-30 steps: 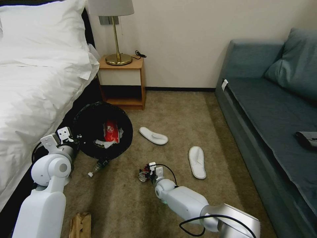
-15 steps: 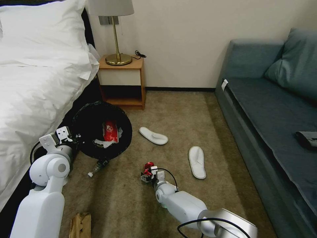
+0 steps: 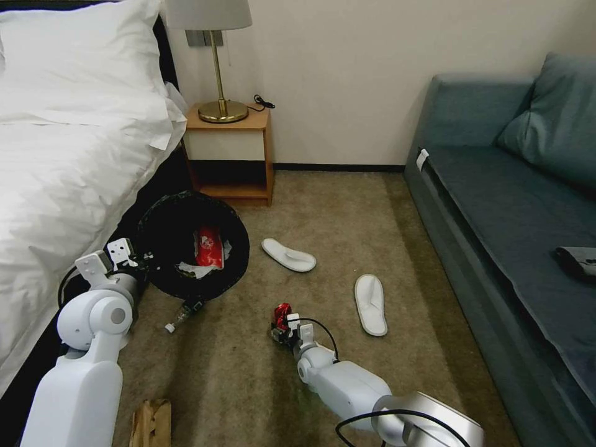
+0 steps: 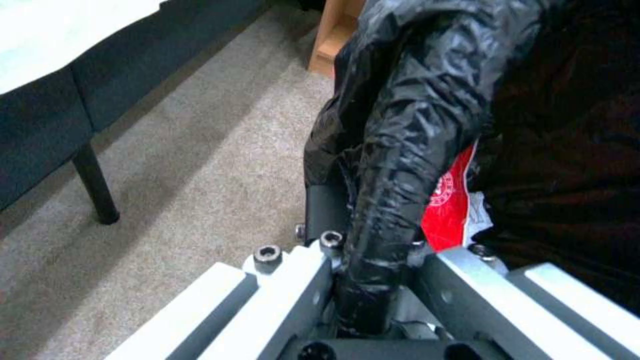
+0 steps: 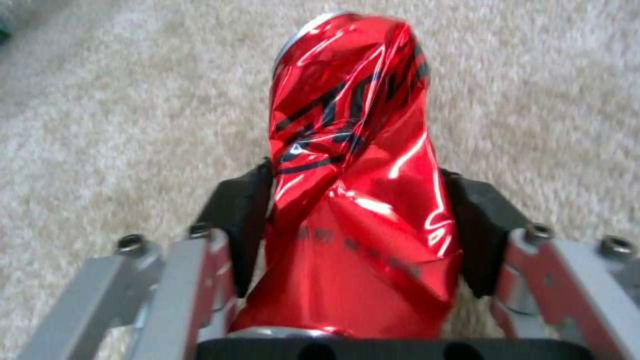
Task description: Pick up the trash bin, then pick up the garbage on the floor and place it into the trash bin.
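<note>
The trash bin (image 3: 166,248), round and lined with a crinkled black bag, hangs tilted beside the bed with a red-and-white wrapper (image 3: 208,246) and white tissue inside. My left gripper (image 3: 138,264) is shut on the trash bin's rim (image 4: 393,165). My right gripper (image 3: 280,324) is low over the carpet, closing on a crushed red can (image 5: 353,200), part of the garbage, whose top (image 3: 282,310) sticks out past the fingers (image 5: 243,225). Two white slippers (image 3: 288,255) (image 3: 370,304) lie on the carpet. A small bottle (image 3: 180,317) lies just below the bin.
The white bed (image 3: 68,155) fills the left side. A wooden nightstand (image 3: 233,155) with a brass lamp (image 3: 220,62) stands at the back wall. A blue sofa (image 3: 515,211) runs along the right. A brown paper bag (image 3: 151,422) lies by my left arm.
My right gripper has moved down a little and is closing on the red can. The left arm and the bin have barely moved.
</note>
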Robot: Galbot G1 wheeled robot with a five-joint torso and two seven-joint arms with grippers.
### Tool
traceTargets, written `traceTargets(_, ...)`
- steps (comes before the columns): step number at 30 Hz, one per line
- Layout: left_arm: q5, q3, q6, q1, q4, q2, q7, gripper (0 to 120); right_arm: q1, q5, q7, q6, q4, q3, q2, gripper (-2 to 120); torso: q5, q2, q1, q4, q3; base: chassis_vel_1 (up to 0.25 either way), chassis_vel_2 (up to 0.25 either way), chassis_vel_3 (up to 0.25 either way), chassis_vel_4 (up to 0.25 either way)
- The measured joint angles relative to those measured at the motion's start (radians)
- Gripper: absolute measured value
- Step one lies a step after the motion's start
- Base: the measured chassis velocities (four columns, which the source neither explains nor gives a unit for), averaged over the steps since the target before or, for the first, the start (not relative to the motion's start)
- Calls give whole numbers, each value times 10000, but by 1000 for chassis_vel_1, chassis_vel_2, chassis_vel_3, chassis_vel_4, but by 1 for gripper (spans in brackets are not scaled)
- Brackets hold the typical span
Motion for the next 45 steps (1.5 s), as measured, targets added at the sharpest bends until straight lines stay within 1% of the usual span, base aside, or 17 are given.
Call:
traceTargets(3, 2, -15, -11, -3, 8, -2, 3, 0, 50, 11, -2, 42, 35, -73, -19, 43, 0, 0, 0, 0, -1, 0, 0, 0, 0)
traceTargets(6, 3, -20, -14, -2, 11, -2, 5, 0, 57, 20, -1, 50, 47, -96, -29, 40, 1, 0, 0, 1, -1, 0, 0, 0, 0)
traceTargets(7, 3, -35, -16, 6, 23, -7, 9, 0, 69, 26, 4, 72, 61, -126, -49, 35, 1, 0, 0, 1, -1, 0, 0, 0, 0)
traceTargets(10, 5, -58, -21, 14, 66, -17, 12, 0, 73, 38, 28, 111, 130, -197, -121, 30, 1, 0, -1, 1, -1, 0, 0, 0, 0)
traceTargets(16, 6, -113, -35, 18, 116, -23, 20, 0, 114, 159, 190, 123, 378, -387, -390, 30, 2, 0, 0, 2, 0, 0, 0, 0, 0)
traceTargets(18, 6, -143, -44, 24, 120, -13, 32, 0, 189, 318, 328, 115, 596, -601, -639, 30, 1, 0, 0, 1, 1, 0, 0, 0, 0)
traceTargets(20, -6, -176, -48, 23, 133, 5, 42, 0, 393, 616, 538, 54, 1082, -1009, -1147, 30, 1, -1, 0, -2, 2, 0, 0, 0, 0)
traceTargets(27, -24, -202, -69, 64, 149, 62, 68, 0, 732, 912, 805, 16, 1937, -1346, -1924, 30, 0, 0, 1, 0, 2, 0, 0, 0, 0)
traceTargets(29, -24, -203, -77, 93, 150, 86, 76, 0, 858, 1108, 1117, 7, 2742, -1463, -2513, 30, 0, 0, 0, -1, 1, 0, 0, 0, 0)
traceTargets(32, -21, -187, -81, 114, 159, 87, 80, 0, 870, 1142, 1244, 4, 3123, -1467, -2701, 30, 2, -1, 0, -3, 1, 0, 0, 0, 0)
traceTargets(33, 1, -144, -82, 149, 188, 79, 83, 0, 901, 1195, 1425, -1, 3781, -1476, -2988, 30, 2, 0, 1, -1, 1, 0, 0, 0, 0)
traceTargets(34, 1, -144, -82, 149, 188, 79, 83, 0, 901, 1195, 1425, -1, 3781, -1476, -2988, 30, 2, 0, 1, -1, 1, 0, 0, 0, 0)
traceTargets(35, 49, -63, -84, 195, 248, 50, 86, 0, 959, 1246, 1630, -18, 4637, -1514, -3353, 30, 2, 0, 0, 2, 1, 0, 0, 0, 0)
traceTargets(37, 66, -20, -85, 219, 279, 36, 87, 0, 986, 1250, 1682, -23, 4976, -1529, -3505, 30, 2, 0, 0, 2, 1, 0, 0, 0, 0)
traceTargets(39, 79, 106, -85, 305, 350, 24, 91, 0, 1104, 1239, 1821, -36, 6204, -1561, -4111, 30, 0, 0, 1, 0, 1, 0, 0, 0, 0)
traceTargets(41, 80, 151, -85, 336, 377, 23, 91, 0, 1139, 1226, 1869, -44, 6538, -1559, -4270, 30, 1, 0, 0, -1, 0, 0, 0, 0, 0)
traceTargets(45, 80, 273, -74, 416, 527, -2, 92, 0, 1195, 1115, 2075, -64, 7892, -1463, -4859, 28, 0, -1, 1, -2, 1, 0, 0, 0, 0)
